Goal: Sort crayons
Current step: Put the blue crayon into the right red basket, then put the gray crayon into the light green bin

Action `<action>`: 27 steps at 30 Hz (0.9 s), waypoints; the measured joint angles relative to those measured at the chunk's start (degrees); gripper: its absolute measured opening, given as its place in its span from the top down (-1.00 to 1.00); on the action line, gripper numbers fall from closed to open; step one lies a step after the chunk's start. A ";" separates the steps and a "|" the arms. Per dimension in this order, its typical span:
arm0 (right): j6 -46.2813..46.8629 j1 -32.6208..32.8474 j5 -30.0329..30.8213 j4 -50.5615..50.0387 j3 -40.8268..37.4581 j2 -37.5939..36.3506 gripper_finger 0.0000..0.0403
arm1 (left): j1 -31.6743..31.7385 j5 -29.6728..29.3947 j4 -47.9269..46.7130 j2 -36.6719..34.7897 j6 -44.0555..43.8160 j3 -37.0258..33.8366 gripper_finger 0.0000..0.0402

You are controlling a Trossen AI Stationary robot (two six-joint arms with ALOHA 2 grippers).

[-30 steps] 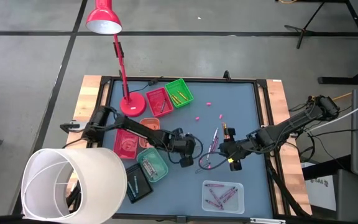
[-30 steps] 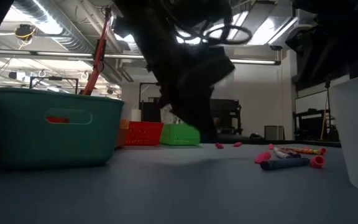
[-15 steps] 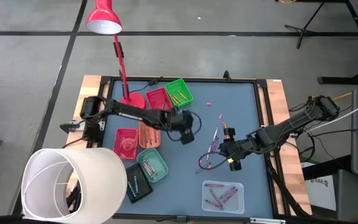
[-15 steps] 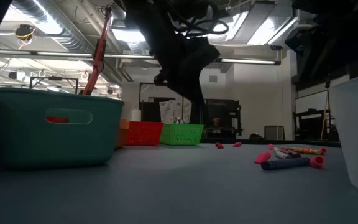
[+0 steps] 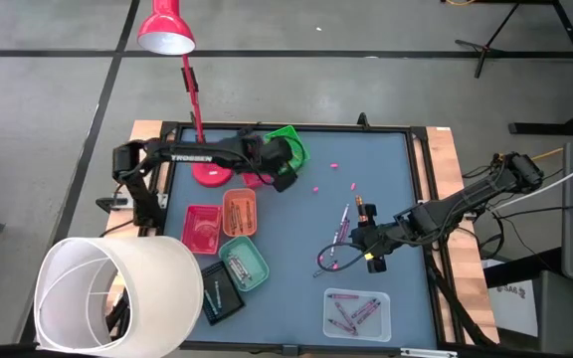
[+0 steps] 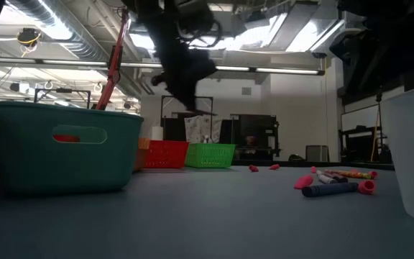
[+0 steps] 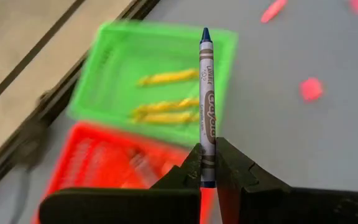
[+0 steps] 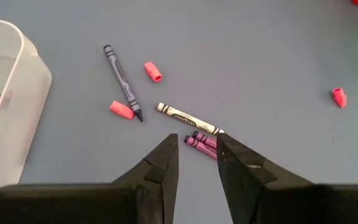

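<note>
A grey-wrapped crayon with a blue tip is held about level between the fingers of the left gripper, which is clamping its one end above the green tray and red tray (three yellow crayons are lying in the green one). The right gripper is hovering with its fingers apart over loose crayons and pink eraser caps on the grey table, beside a clear tray.

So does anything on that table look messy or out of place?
Yes. Loose crayons and small pink eraser caps lie scattered on the grey mat near the right gripper, outside any tray. The left gripper holds a blue-tipped crayon above the green tray.
</note>
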 joint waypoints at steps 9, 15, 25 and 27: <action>-0.02 0.00 0.00 0.01 0.00 0.00 0.47 | 6.91 -2.04 -18.22 -0.16 -6.55 0.02 0.96; -0.40 0.02 1.13 0.00 0.00 0.00 0.47 | 8.19 -0.97 -19.72 0.04 -8.22 -1.63 0.96; -4.31 -3.94 5.34 0.02 0.00 0.00 0.47 | 7.25 -0.85 -18.40 0.06 -8.22 -2.32 0.75; -5.98 -6.61 4.28 0.00 0.00 0.00 0.47 | 7.00 -0.84 -17.81 0.07 -8.24 -2.32 0.67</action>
